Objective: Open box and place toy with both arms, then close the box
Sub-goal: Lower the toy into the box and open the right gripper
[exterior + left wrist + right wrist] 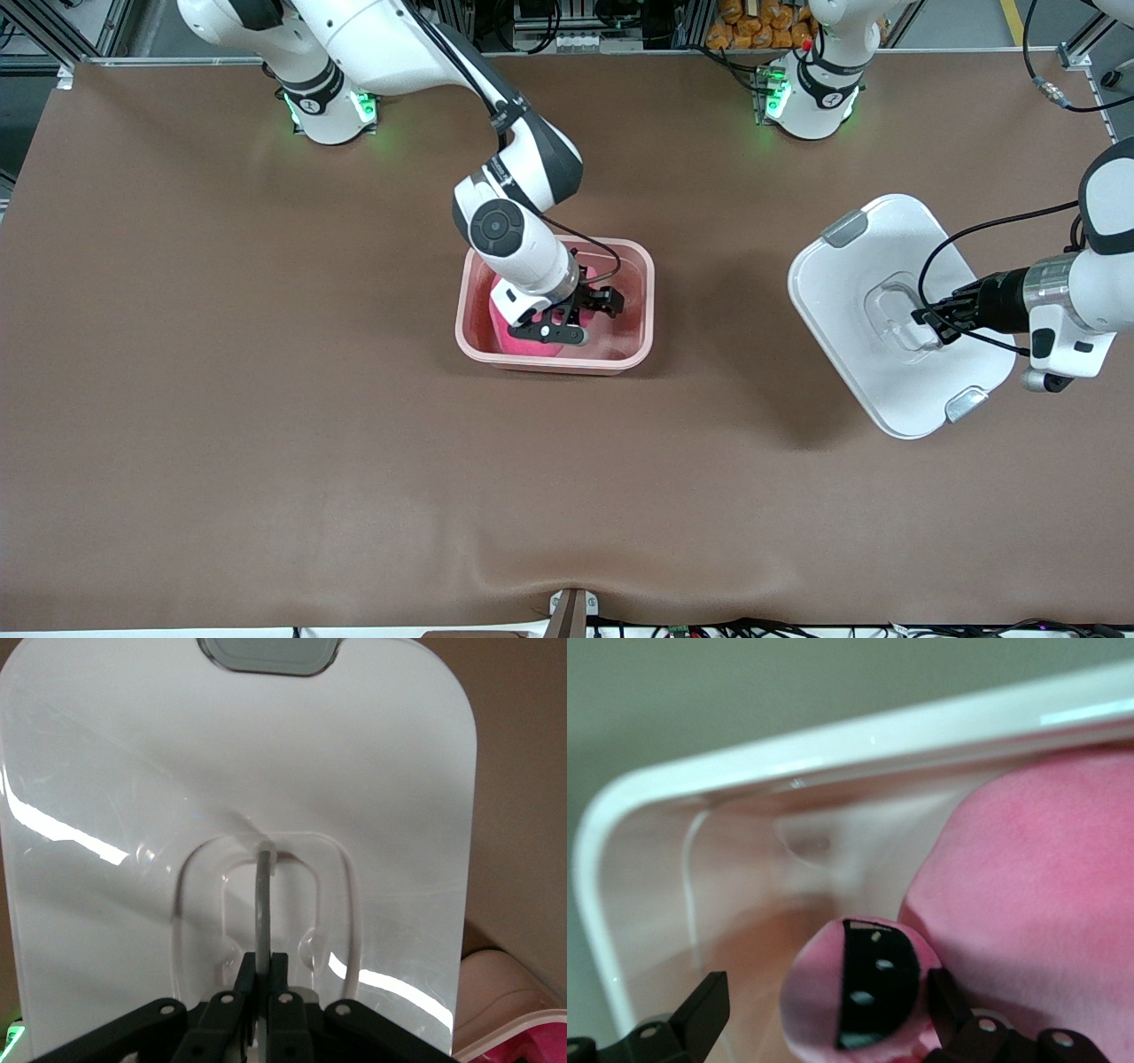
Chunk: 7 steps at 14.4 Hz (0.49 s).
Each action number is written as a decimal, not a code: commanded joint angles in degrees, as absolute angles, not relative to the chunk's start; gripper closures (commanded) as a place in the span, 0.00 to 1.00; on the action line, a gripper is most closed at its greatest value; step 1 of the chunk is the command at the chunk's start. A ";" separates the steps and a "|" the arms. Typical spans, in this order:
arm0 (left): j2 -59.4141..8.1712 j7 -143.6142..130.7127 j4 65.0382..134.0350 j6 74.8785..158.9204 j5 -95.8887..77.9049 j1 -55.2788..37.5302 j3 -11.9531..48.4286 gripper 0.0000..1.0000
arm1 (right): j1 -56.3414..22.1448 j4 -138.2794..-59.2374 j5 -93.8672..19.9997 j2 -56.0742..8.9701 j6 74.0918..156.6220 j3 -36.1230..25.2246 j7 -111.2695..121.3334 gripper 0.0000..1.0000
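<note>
The box (652, 301), a pink tub without its lid, stands mid-table. Inside it lies the hot-pink toy (532, 347), its body (1045, 886) against the wall nearer the front camera. My right gripper (580, 319) reaches down into the tub and is open. One dark-eyed stalk (864, 992) of the toy stands loose between the fingers of the right gripper (824, 1010). The white lid (842, 292) hangs tilted over the table toward the left arm's end. My left gripper (926, 319) is shut on the lid's grey handle (263, 895), seen edge-on in the left gripper (263, 979).
Brown cloth covers the table (266, 399). The lid has two grey clips (846, 229), (966, 404). A small bracket (571, 611) sits at the table edge nearest the front camera. A corner of the pink tub (523, 1028) shows past the lid.
</note>
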<state>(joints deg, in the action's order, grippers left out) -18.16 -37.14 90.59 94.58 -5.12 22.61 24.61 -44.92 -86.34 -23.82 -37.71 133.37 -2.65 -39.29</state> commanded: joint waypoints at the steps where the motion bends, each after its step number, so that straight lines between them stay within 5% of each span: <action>1: -17.93 -36.30 90.26 94.66 -4.22 22.94 25.14 1.00 | -42.46 -87.19 -22.94 -33.58 129.22 -2.11 -39.20 0.00; 7: -17.40 -39.71 90.00 94.39 -4.39 22.15 26.01 1.00 | -34.29 -87.80 -22.24 -24.54 119.20 -2.46 -38.42 0.00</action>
<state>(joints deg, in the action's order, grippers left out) -18.16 -37.71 90.42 94.58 -5.12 22.40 25.22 -37.41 -85.97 -23.44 -28.38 122.39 -3.22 -39.16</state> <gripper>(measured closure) 0.930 0.000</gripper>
